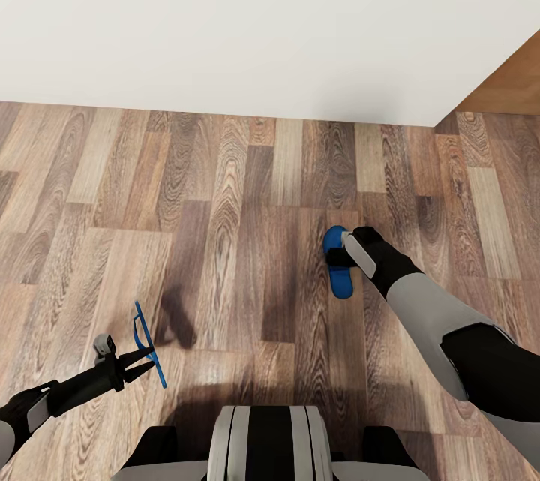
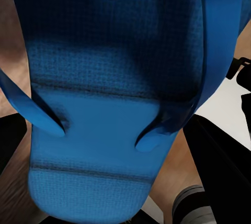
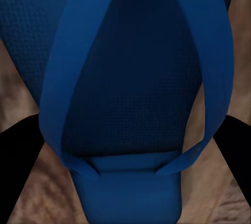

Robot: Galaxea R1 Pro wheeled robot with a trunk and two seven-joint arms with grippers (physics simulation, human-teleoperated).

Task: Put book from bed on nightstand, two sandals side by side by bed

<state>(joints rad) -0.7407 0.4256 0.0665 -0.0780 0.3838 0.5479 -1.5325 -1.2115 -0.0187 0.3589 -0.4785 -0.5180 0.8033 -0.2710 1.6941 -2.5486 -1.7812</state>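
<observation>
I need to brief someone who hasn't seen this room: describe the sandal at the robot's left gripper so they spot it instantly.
Start at the white wall, then come down across the wood-plank floor toward the robot's left arm. At the left gripper is a blue sandal, seen edge-on as a thin blue line with a strap loop. The other sandal, at the right gripper, shows its sole.

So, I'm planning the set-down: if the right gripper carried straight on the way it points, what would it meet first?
Probably the wood floor: the right gripper points down at it, shut on a blue sandal. The gap beneath is unclear.
</observation>
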